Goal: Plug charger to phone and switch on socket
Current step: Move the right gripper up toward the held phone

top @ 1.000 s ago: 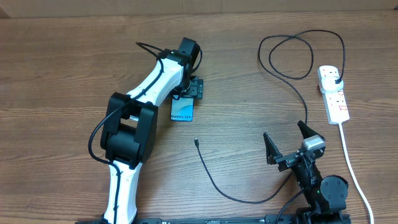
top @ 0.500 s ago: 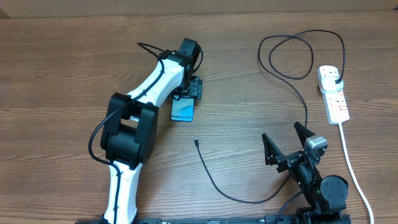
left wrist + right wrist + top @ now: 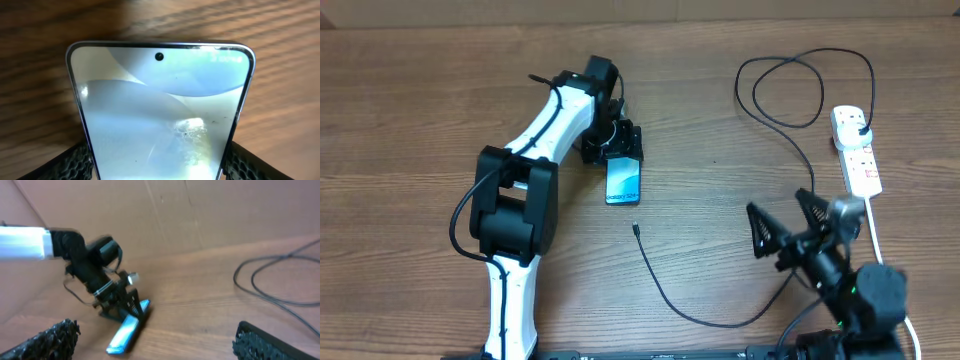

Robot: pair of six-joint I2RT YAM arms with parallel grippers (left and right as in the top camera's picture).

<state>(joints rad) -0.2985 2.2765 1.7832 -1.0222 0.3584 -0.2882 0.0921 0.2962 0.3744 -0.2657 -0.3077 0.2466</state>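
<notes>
Right hand [image 3: 775, 200], lower right, spread wide, holding nothing. One black charger cable [image 3: 660, 285], tip [image 3: 635, 228] loose on worktop [image 3: 420, 100] mid-frame, near phone's lower end. One phone [image 3: 624, 180], screen up, tilted, long edges clamped by left hand [image 3: 622, 150], upper centre. One white power strip [image 3: 860, 165], upper right, white plug [image 3: 861, 126] in it. Phone lettering reads Galaxy S24.

Setting you worked in: a brown wood-grain table [image 3: 410, 90] filled the overhead view; a plain tan cardboard-like panel [image 3: 225, 210], creased vertically, stood behind its far edge, evenly lit.
</notes>
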